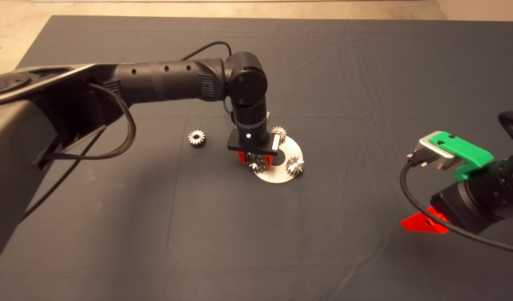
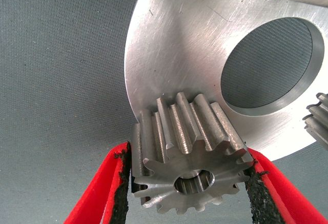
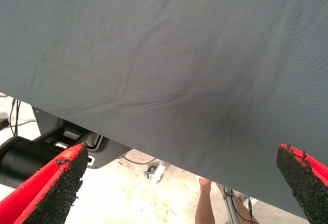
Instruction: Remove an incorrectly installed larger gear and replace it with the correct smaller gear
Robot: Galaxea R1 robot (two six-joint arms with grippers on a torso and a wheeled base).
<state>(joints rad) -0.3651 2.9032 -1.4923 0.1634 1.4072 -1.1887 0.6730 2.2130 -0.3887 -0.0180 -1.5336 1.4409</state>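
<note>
The left gripper (image 2: 187, 183) clamps a gear (image 2: 189, 155) at the edge of the round metal plate (image 2: 179, 49). The right gripper (image 3: 179, 183) hangs wide open, idle, over the mat (image 1: 344, 83).

Right pincer (image 3: 179, 183), fingers spread wide, hangs over dark mat (image 3: 169, 55) edge.

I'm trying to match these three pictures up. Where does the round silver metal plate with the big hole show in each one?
Head view: the round silver metal plate lies mid-mat, under the left end effector.
Left wrist view: the plate fills the upper part, behind the clamped gear.
Right wrist view: not in it; only mat and floor.
Shared landmark: the plate's round hole.
</note>
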